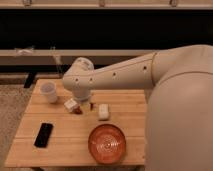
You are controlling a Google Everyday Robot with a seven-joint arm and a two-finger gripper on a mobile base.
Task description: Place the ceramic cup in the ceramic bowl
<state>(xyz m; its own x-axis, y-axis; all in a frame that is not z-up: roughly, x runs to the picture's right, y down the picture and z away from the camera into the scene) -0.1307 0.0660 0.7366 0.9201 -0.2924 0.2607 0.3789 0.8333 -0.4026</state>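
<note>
The ceramic cup [48,92], a small pale handleless tumbler, stands upright at the back left of the wooden table [60,150]. The ceramic bowl [107,144], wide, shallow and orange-red with pale rings inside, sits near the table's front edge right of centre, with nothing in it. My gripper [84,102] hangs under the arm's white wrist [79,80] over the back middle of the table, to the right of the cup and apart from it, above the white-and-brown carton [72,106]. It holds nothing that I can see.
A small white rectangular block [103,111] lies right of the carton. A black phone [43,134] lies at the front left. My white arm [165,75] fills the right side. A dark shelf wall runs behind the table.
</note>
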